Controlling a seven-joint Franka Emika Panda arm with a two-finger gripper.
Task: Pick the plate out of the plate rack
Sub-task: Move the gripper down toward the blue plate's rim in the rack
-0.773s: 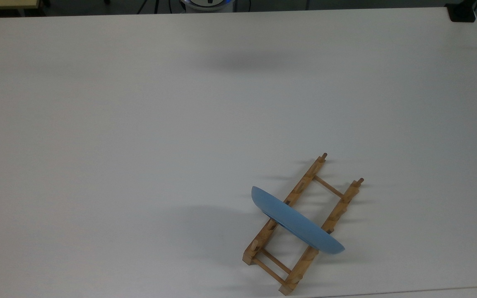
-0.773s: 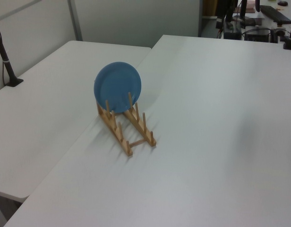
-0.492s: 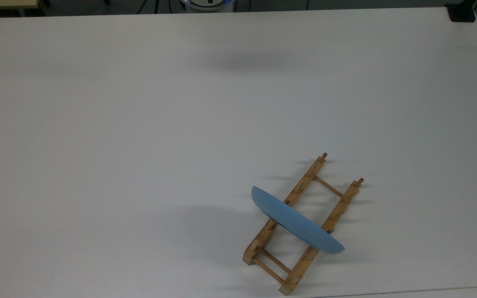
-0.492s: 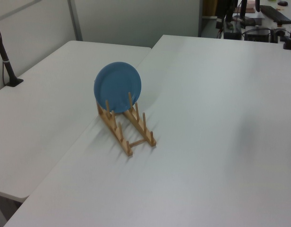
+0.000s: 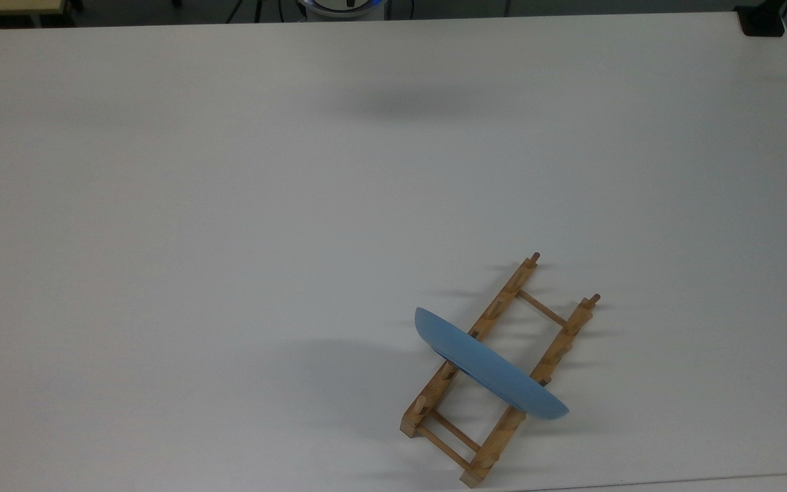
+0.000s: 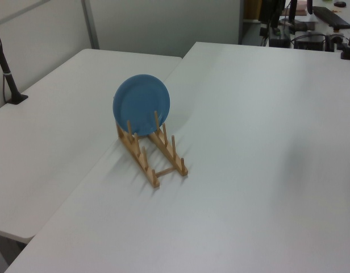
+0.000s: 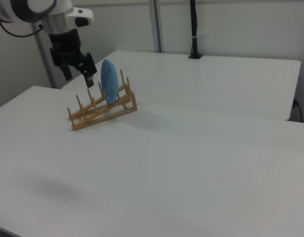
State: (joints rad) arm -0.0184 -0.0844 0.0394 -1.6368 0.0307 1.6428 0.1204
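The light-blue plate point(image 5: 489, 369) stands on edge across the wooden plate rack point(image 5: 496, 311), between pegs near the rack's end toward the top view's lower edge. In the left view the plate point(image 6: 142, 105) shows its round face above the rack point(image 6: 142, 161). In the right view the plate point(image 7: 109, 81) is edge-on in the rack point(image 7: 100, 116). My gripper point(image 7: 79, 79) hangs in the air at the right view's upper left, just left of the plate in the picture, fingers apart and holding nothing.
The rack sits on a wide white table point(image 5: 229, 239), close to its edge at the top view's bottom. A second white table point(image 6: 61, 114) adjoins it, carrying a black post point(image 6: 7, 74). A soft shadow point(image 5: 400, 102) lies far from the rack.
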